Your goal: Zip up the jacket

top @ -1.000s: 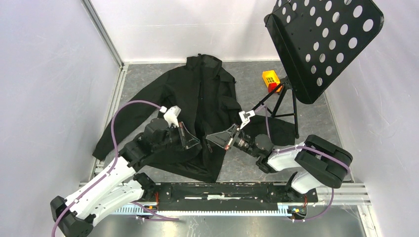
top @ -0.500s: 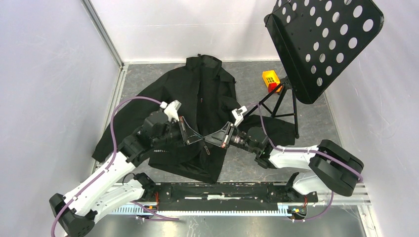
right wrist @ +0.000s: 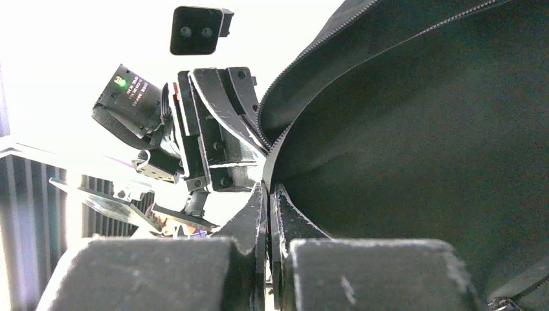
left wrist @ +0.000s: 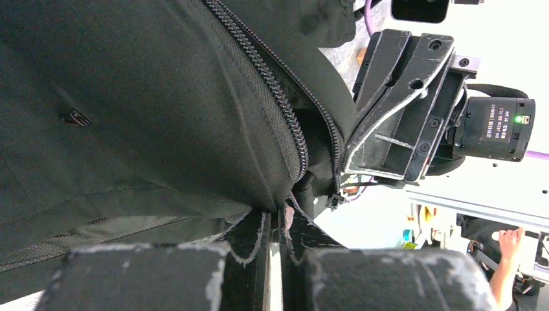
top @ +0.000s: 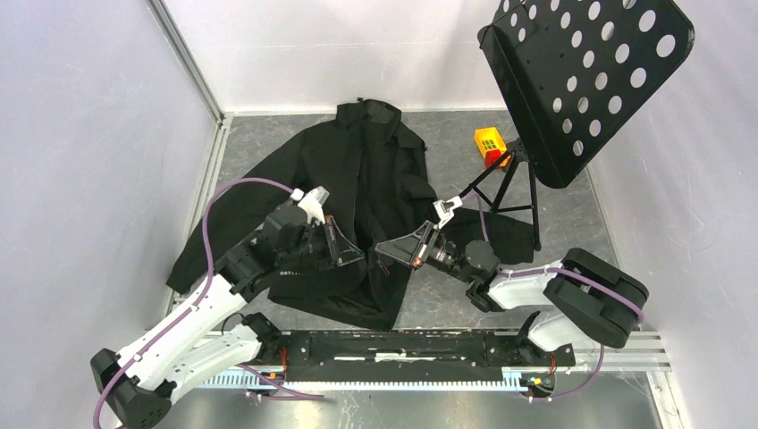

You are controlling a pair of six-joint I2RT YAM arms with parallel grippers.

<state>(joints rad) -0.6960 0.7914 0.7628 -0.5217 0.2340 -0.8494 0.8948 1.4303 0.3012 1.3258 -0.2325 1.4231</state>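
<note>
Fingers, left gripper (left wrist: 275,223): pressed together, pinching the bottom hem of one front panel just below the end of the zipper teeth.
Lettering beside the left arm: white print on the black jacket, too small to read.
Black fabric jacket (top: 357,170): spread over the grey table (top: 447,134) left of centre, with the high collar toward the far wall and the sleeves out to either side. The right-hand sleeve lies under the stand's legs. The lower front edges are lifted between the two grippers.
Black zipper (left wrist: 285,123): toothed tape running along the panel edge. The two rows of teeth are apart in both wrist views.
Fingers, right gripper (right wrist: 267,194): pressed together, pinching the opposite front edge where the zipper tape runs down into them, tip to tip with the left gripper.
Right wrist motor label (left wrist: 502,123): white print on a round black housing. DAMIAO can just be read and the smaller lines cannot. A green light is lit beside it.
Yellow and orange block (top: 489,143): on the table near the jacket's right shoulder, touching the stand's foot.
Black perforated music stand (top: 590,71): tilted tray on tripod legs at the far right.
</note>
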